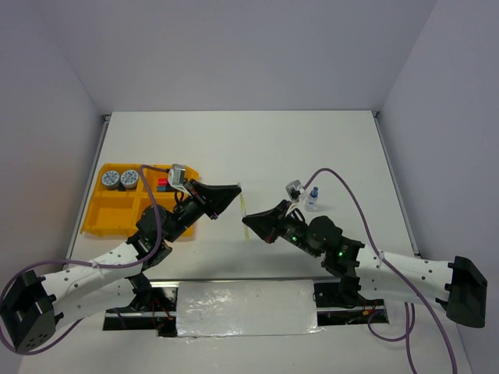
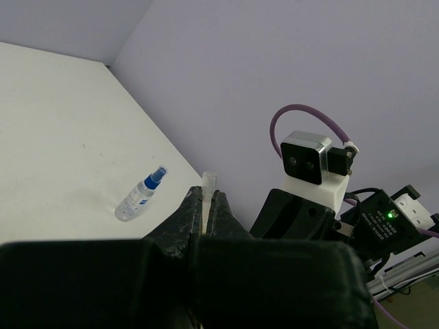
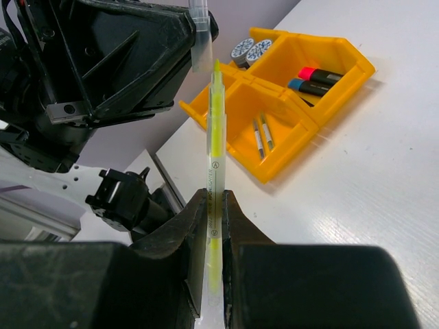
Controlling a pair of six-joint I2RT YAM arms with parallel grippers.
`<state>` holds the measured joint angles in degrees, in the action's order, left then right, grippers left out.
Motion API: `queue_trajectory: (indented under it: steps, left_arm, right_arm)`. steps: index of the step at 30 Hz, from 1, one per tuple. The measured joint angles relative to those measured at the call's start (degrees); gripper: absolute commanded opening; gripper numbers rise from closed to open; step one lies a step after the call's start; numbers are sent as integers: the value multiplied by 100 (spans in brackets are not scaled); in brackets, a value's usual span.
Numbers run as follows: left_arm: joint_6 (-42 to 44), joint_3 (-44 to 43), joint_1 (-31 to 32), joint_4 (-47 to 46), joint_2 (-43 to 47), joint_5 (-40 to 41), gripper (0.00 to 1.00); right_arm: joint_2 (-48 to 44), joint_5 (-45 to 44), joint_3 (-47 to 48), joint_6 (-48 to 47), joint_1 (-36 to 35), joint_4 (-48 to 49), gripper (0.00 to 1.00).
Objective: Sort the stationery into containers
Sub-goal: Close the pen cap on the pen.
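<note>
The yellow highlighter (image 3: pixel 215 171) is pinched in my right jaws around the lower part of its clear barrel. It stands out from them with the bare yellow tip pointing toward my left jaws. My left jaws are pressed together on a clear cap (image 3: pixel 199 38), a short pale tube that sticks out a little past them. The tip of the highlighter and the open end of the cap are just beside each other, and I cannot tell if they touch. I hold both in the air over the middle of the bench (image 1: pixel 234 148), somewhat toward its near edge.

The yellow-orange tray (image 1: pixel 117 218) sits near the left edge of the bench and is divided into four compartments. Two round blue-and-white tins (image 1: pixel 110 178) lie side by side in its far left compartment. Two black markers (image 3: pixel 317 77), one with a pink-red cap and one with a blue cap, lie next to each other in the far right compartment. Two thin pale pens (image 3: pixel 258 139) lie almost parallel in a compartment that adjoins the one with the markers. My left arm reaches over the near right part of the tray, so from above this part is hidden.

The small blue-capped bottle (image 1: pixel 313 197) stands upright on the bench to the right of the middle. It is well apart from the tray and just beyond my right wrist.
</note>
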<state>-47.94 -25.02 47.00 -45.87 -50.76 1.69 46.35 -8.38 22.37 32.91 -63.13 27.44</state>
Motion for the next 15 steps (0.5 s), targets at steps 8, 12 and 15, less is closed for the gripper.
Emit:
queue_trajectory:
  steps: [8, 12, 15]
  left_arm:
    - [118, -63, 0, 160, 44, 96, 0]
    - [240, -219, 0, 361, 149, 157, 0]
    - [313, -308, 0, 396, 238, 195, 0]
  right_arm:
    - [164, 24, 87, 7, -15, -15, 0]
    - [236, 44, 87, 26, -85, -13, 0]
    - [260, 48, 87, 24, -109, -13, 0]
